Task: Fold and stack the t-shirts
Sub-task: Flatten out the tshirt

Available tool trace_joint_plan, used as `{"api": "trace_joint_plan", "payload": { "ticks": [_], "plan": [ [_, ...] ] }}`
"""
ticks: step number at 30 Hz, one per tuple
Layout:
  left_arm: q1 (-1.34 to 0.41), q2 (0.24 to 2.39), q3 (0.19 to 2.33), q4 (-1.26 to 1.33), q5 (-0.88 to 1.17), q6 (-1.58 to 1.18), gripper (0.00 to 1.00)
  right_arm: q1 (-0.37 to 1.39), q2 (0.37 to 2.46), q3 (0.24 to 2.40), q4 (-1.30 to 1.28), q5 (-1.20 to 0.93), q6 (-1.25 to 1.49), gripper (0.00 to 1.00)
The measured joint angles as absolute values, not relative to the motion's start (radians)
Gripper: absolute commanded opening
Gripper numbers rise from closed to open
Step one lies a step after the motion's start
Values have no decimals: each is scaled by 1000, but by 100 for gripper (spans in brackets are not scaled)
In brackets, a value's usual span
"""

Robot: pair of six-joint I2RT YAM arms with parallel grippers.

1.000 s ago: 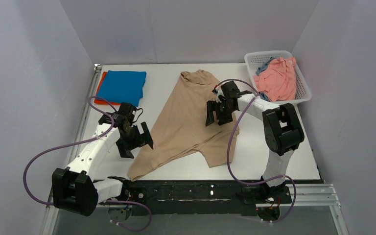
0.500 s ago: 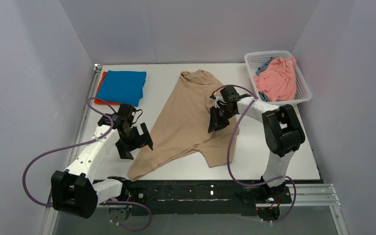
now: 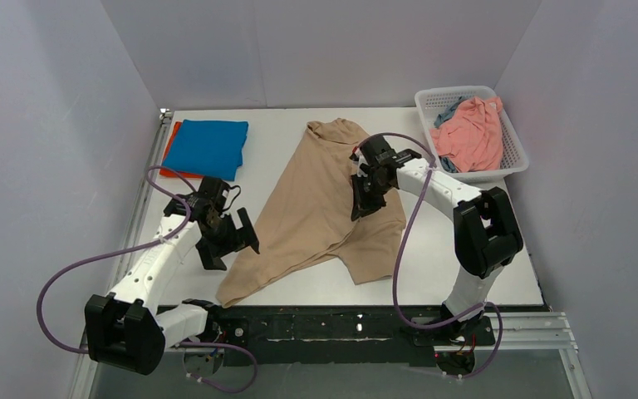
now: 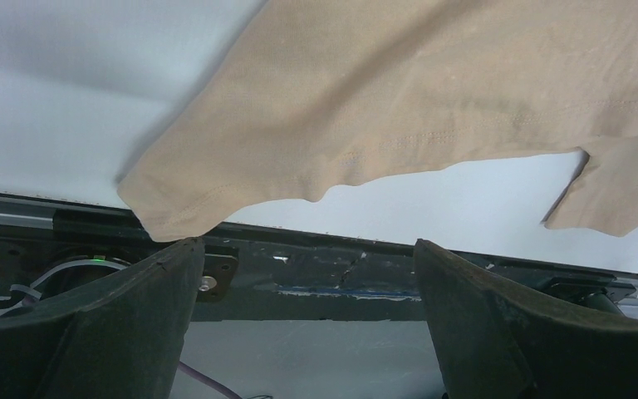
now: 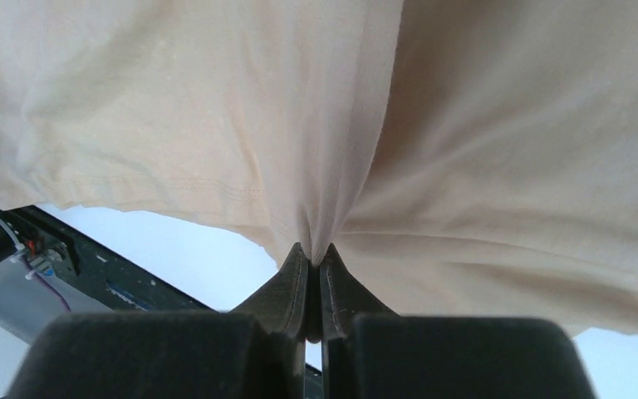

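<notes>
— From above, where's the beige t-shirt (image 3: 316,199)?

— Spread out in the middle of the frame on the white desk (image 3: 457,258), collar toward the top, hem trailing to the lower left. The right end effector (image 3: 360,206) is down on its right half, jaws pinched together on the cloth.

— And the left end effector (image 3: 233,248)?

— Left of centre, just beside the shirt's left edge, jaws wide apart and holding nothing.

— The other shirts?

— A folded blue t-shirt (image 3: 208,148) sits in the upper left on top of an orange-red t-shirt (image 3: 169,154), of which only an edge shows. In the upper right, a white basket (image 3: 457,90) holds a salmon pink t-shirt (image 3: 472,133) with a bit of grey-blue t-shirt (image 3: 447,109) behind it.

— What does the left wrist camera give?

— Two dark fingers at the bottom corners, far apart; the left end effector (image 4: 307,248) grips nothing. The beige t-shirt (image 4: 432,83) fills the top, one corner of its hem reaching the dark rail (image 4: 341,274) at the desk's (image 4: 50,100) edge.

— The right wrist one?

— The right end effector (image 5: 316,259) is closed on a fold of the beige t-shirt (image 5: 174,100), with creases fanning up from the fingertips. White desk (image 5: 174,245) shows below the hem at lower left.
</notes>
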State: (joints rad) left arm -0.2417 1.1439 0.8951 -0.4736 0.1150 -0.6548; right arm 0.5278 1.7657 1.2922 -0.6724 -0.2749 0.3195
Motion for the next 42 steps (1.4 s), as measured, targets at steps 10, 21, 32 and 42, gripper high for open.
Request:
{"api": "trace_joint_plan", "payload": {
  "ticks": [10, 21, 32, 42],
  "plan": [
    [-242, 1055, 897, -493, 100, -680, 98, 653, 1813, 1546, -767, -307, 465, 1],
    [-242, 792, 967, -727, -110, -739, 98, 828, 2528, 2424, -150, -437, 1037, 79],
    [-241, 1184, 1004, -480, -14, -733, 98, 722, 1875, 1591, -460, -289, 583, 87],
    [-213, 1763, 1219, -240, 41, -667, 98, 585, 1774, 1113, -461, -284, 550, 87]
  ]
}}
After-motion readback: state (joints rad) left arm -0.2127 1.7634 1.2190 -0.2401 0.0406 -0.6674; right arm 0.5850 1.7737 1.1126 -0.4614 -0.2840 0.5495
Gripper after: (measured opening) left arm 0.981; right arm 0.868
